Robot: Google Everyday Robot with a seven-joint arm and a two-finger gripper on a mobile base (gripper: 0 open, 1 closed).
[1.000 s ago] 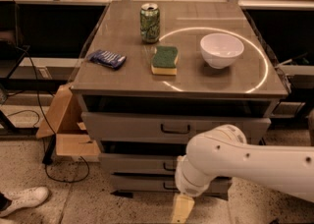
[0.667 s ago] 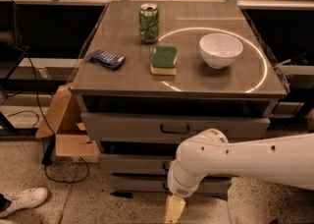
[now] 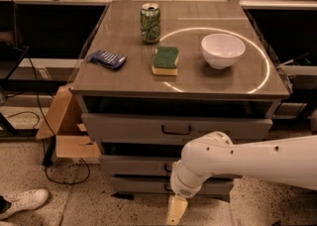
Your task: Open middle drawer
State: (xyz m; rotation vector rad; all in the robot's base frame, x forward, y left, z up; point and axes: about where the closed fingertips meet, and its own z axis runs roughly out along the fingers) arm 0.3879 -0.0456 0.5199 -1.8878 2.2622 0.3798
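Note:
The grey metal cabinet has three drawers, all shut. The middle drawer (image 3: 130, 164) has a plain flat front; its handle is mostly hidden behind my white arm (image 3: 237, 163). The arm reaches in from the right, across the lower drawers. My gripper (image 3: 176, 211) hangs low in front of the cabinet, at the bottom edge of the view, below the middle drawer and level with the floor gap. Only its tan tip shows.
The top drawer (image 3: 124, 127) has a larger dark handle (image 3: 177, 130); the bottom drawer (image 3: 138, 185) sits beneath. On top are a green can (image 3: 150, 23), a sponge (image 3: 165, 60), a white bowl (image 3: 223, 50) and a blue packet (image 3: 107, 59). A cardboard box (image 3: 67, 131), cables and a shoe (image 3: 22, 202) lie at left.
My arm and gripper have shifted a little to the left in front of the lower drawers. The drawers and the things on top have not moved.

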